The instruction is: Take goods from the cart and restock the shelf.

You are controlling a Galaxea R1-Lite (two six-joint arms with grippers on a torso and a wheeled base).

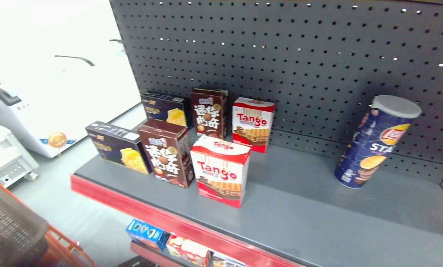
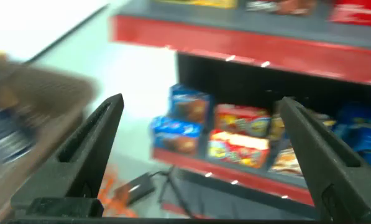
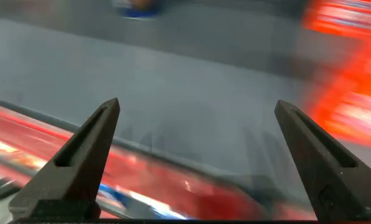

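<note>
The shelf (image 1: pixel 310 207) lies bare through its middle, open from the red front lip (image 1: pixel 162 217) at 6 o'clock back to the pegboard (image 1: pixel 318 55) at 12. Six upright boxes (image 1: pixel 166 155) crowd the 9 to 10 o'clock side. A chip can (image 1: pixel 373 144) blocks 2 o'clock, near the pegboard.

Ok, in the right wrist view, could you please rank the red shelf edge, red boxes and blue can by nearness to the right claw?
1. red shelf edge, just beneath the right claw
2. red boxes, off to one side
3. blue can, farthest back
</note>
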